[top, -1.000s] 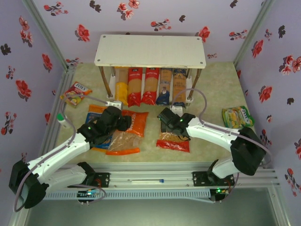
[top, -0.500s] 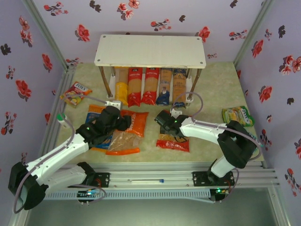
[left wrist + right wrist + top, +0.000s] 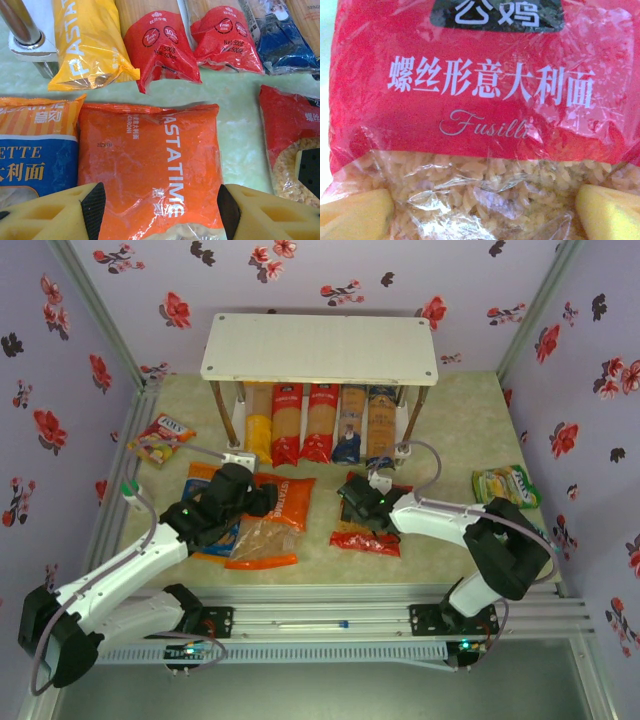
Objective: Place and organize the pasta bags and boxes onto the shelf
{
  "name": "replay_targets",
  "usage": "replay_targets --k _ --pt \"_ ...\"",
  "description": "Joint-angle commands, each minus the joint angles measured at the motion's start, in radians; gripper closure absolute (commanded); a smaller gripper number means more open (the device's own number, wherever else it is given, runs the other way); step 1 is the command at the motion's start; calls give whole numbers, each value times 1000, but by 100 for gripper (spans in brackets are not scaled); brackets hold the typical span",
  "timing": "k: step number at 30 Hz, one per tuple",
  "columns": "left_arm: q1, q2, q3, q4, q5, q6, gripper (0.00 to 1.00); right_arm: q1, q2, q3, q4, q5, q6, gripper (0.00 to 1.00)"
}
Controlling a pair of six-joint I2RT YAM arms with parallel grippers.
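Note:
Five spaghetti packs lie side by side under the white shelf: a yellow pack, two red packs and two packs with dark blue labels. Three bags lie on the table in front of them. My left gripper is open, its fingers straddling the orange bag, with the blue-orange bag to its left. My right gripper is open low over the red fusilli bag, one yellow fingertip at each side of its clear window.
A yellow-red snack packet lies at the left wall and a green one at the right. A metal shelf post stands close to the yellow pack. Bare table separates the orange bag from the red bag.
The right gripper has shifted down over the red bag, which has moved slightly. The left arm has hardly moved.

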Motion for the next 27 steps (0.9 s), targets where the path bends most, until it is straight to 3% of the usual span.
replay_targets --k 1,13,19,27 --pt "9 -10 -14 20 11 17 36 -17 87 -105 -18 -196 19 13" --pt "17 -6 -22 31 22 13 37 -17 41 -186 -31 -253 10 54" --pt "19 -7 -23 34 25 8 37 -18 -25 -175 -81 -228 1 98" --pt "19 -10 -25 37 26 7 38 -17 -147 -155 -150 -176 -34 100"
